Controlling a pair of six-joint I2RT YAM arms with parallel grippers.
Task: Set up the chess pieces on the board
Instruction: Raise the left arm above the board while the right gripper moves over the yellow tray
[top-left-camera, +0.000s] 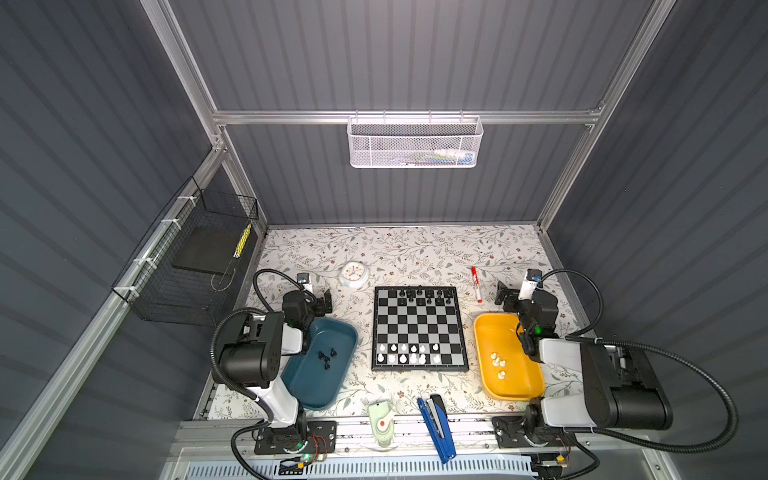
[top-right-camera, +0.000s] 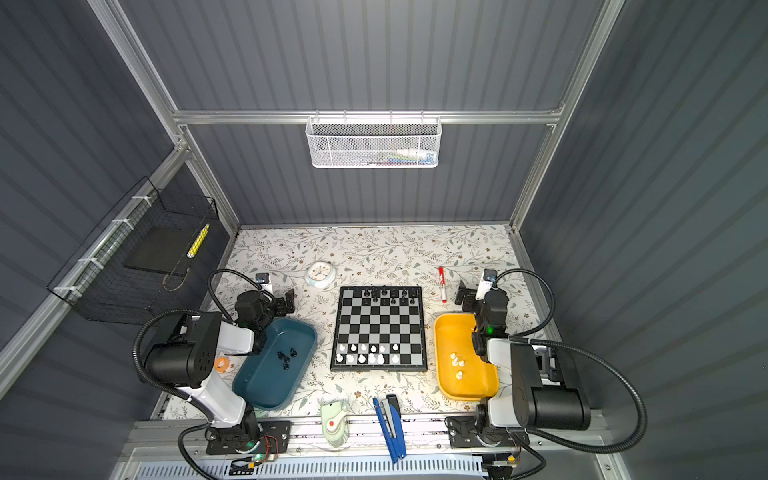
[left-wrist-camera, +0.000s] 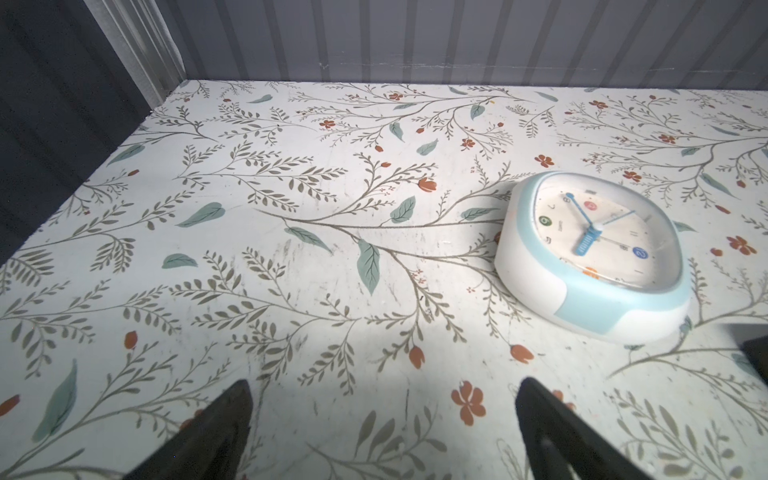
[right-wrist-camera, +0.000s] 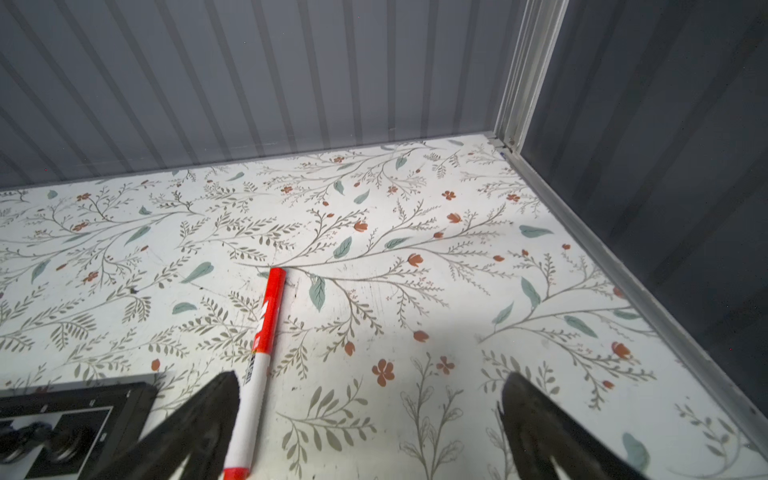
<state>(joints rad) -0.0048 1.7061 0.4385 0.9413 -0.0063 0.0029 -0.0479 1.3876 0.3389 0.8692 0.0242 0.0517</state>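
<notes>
The board (top-left-camera: 417, 328) (top-right-camera: 379, 322) lies mid-table; one corner of it (right-wrist-camera: 75, 395) shows in the right wrist view. Black chess pieces (top-left-camera: 424, 294) stand on its two far rows and white ones (top-left-camera: 407, 354) on its two near rows. Several more black pieces (top-left-camera: 327, 359) lie in the teal tray (top-left-camera: 316, 388). Several white pieces (top-left-camera: 498, 363) lie in the yellow tray (top-left-camera: 517, 382). My left gripper (top-left-camera: 327, 297) (left-wrist-camera: 384, 386) hovers open and empty beyond the teal tray's far end. Beyond the yellow tray my right gripper (top-left-camera: 503, 291) (right-wrist-camera: 372, 378) is open and empty.
A white and blue clock (top-left-camera: 353, 273) (left-wrist-camera: 594, 249) lies ahead of the left gripper. A red and white marker (top-left-camera: 476, 284) (right-wrist-camera: 262, 353) lies beside the right gripper's finger. A blue stapler (top-left-camera: 436, 428) and a green gadget (top-left-camera: 382, 424) sit at the front edge.
</notes>
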